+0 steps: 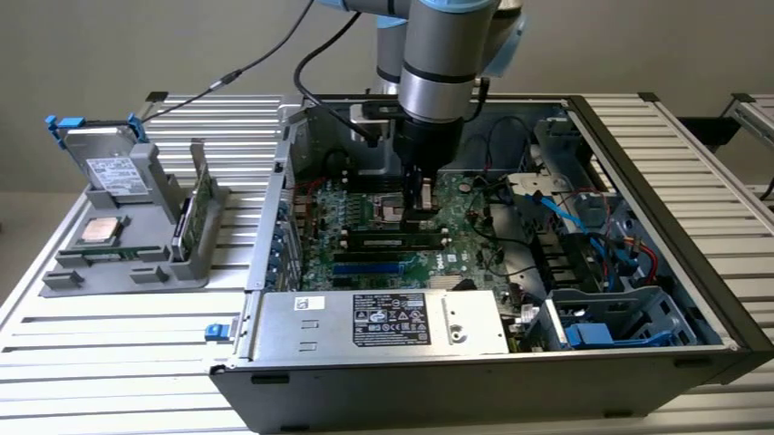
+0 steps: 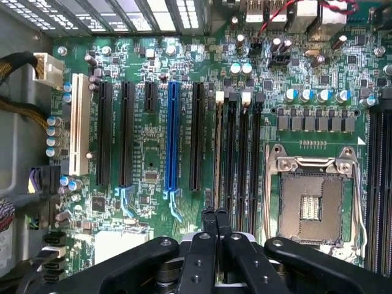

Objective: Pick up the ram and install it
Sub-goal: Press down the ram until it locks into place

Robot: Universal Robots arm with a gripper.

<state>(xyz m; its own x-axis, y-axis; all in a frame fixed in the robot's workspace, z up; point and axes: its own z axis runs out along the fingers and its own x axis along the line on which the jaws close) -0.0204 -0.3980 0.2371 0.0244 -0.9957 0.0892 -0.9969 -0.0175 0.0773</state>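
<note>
The ram [image 1: 393, 241] is seen lying along one of the memory slots [image 2: 233, 153] on the motherboard [image 2: 147, 165], inside the open case [image 1: 484, 372]. From the wrist view it is seen edge-on [image 2: 218, 153], in the slot nearest the black expansion slots. Whether it is fully seated cannot be told.

The gripper [image 2: 215, 214] is lowered over one end of the ram, and its fingers [image 2: 208, 223] are drawn together with no gap seen and nothing visibly held between them. In the exterior view the gripper [image 1: 423, 207] is placed just above the board, toward the exterior view's right end of the stick. Contact with the ram cannot be confirmed.

Several risks are judged from here. If force is applied at one end alone, the stick may be tilted, so that one side is seated and the other is left proud with its white latch [image 2: 219, 96] unclosed. If the fingers are slightly off the thin edge, they may be slid onto the neighbouring slot or onto the board. The open processor socket [image 2: 309, 208] is near, and its contacts could be damaged by a sideways slip. Excess downward force could flex the board.
</note>
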